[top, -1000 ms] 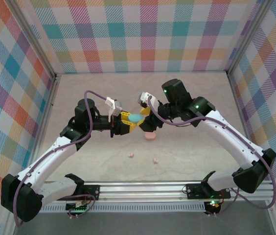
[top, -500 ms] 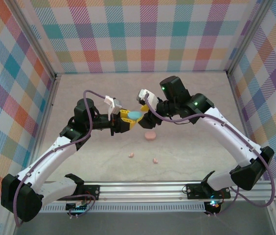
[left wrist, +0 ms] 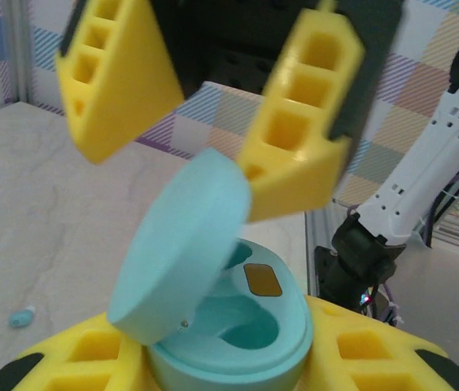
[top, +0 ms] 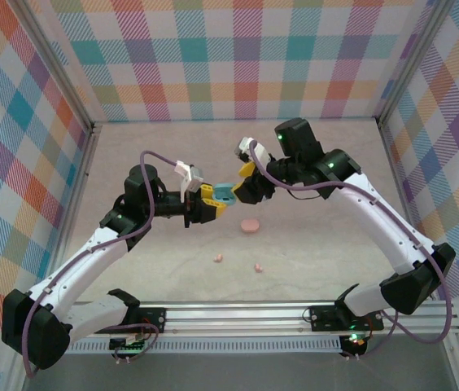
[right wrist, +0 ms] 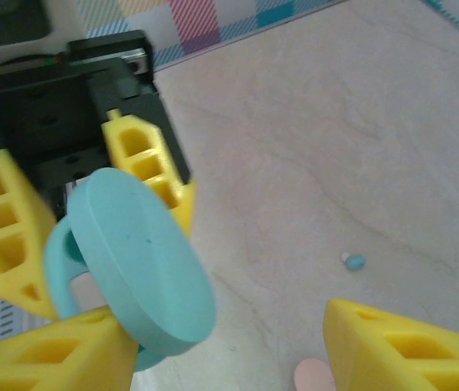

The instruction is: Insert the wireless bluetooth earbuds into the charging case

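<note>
Left pincer [top: 215,200] clamps the open blue case [left wrist: 242,338]. Right pincer [right wrist: 225,314] gapes wide beside its lid [right wrist: 144,252]. A blue bud [right wrist: 353,261] lies apart on the counter [right wrist: 335,122].

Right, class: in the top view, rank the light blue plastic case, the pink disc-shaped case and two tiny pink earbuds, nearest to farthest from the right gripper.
1. Light blue plastic case, beside the right gripper.
2. Pink disc-shaped case, on the table.
3. Two tiny pink earbuds, toward the near edge: too close to call.

Case [left wrist: 185,252] pale turquoise. Fingers [left wrist: 295,122] yellow. Walls [top: 238,57] pastel plaid. Table [top: 132,155] beige, marbled. Pink earbuds [top: 218,258]; blue earbud [right wrist: 353,261].
</note>
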You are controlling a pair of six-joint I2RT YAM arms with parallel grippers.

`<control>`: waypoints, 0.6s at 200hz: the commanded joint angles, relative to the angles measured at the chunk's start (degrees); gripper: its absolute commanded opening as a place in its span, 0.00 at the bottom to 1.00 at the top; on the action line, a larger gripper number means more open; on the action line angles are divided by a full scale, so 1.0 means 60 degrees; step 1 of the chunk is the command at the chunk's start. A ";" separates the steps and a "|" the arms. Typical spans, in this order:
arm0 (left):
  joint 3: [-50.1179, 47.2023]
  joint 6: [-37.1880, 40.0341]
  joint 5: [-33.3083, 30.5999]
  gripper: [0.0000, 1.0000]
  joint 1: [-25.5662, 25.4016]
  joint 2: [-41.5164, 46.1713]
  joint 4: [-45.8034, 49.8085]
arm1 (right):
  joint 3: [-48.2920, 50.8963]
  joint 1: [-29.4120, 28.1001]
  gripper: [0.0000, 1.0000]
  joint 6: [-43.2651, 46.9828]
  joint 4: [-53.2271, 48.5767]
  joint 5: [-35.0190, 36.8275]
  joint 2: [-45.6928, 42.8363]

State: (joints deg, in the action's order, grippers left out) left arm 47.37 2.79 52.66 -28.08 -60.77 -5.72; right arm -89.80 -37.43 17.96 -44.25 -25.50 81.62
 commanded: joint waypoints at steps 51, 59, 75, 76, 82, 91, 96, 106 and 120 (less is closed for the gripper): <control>-0.0073 0.0140 0.0433 0.23 -0.0067 0.0220 -0.0088 | -0.0503 0.0071 0.61 -0.0500 0.0180 -0.0105 0.0383; -0.0081 0.0136 0.0415 0.23 -0.0067 0.0215 -0.0105 | -0.0502 0.0071 0.61 -0.0564 0.0155 -0.0100 0.0400; -0.0110 0.0125 0.0358 0.23 -0.0067 0.0218 -0.0128 | -0.0502 0.0071 0.61 -0.0701 0.0096 -0.0071 0.0414; -0.0114 0.0123 0.0353 0.23 -0.0067 0.0222 -0.0130 | -0.0502 0.0071 0.61 -0.0712 0.0095 -0.0072 0.0414; -0.0131 0.0113 0.0302 0.23 -0.0067 0.0199 -0.0132 | -0.0516 0.0071 0.61 -0.0781 0.0069 -0.0072 0.0403; -0.0147 0.0076 0.0209 0.23 -0.0067 0.0197 -0.0131 | -0.0531 0.0073 0.62 -0.0856 0.0038 -0.0109 0.0386; -0.0161 0.0049 0.0168 0.23 -0.0067 0.0180 -0.0119 | -0.0531 0.0070 0.62 -0.0905 0.0040 -0.0128 0.0364; -0.0176 0.0007 0.0105 0.23 -0.0067 0.0146 -0.0131 | -0.0532 0.0071 0.62 -0.1009 0.0050 -0.0195 0.0317; -0.0176 -0.0093 0.0015 0.23 -0.0067 0.0096 -0.0214 | -0.0533 0.0071 0.63 -0.1166 0.0051 -0.0301 0.0257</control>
State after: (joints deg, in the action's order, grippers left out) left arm 47.03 2.72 52.82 -28.05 -60.64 -5.98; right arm -91.20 -37.04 13.56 -44.18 -25.47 83.22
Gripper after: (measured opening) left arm 0.367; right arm 0.625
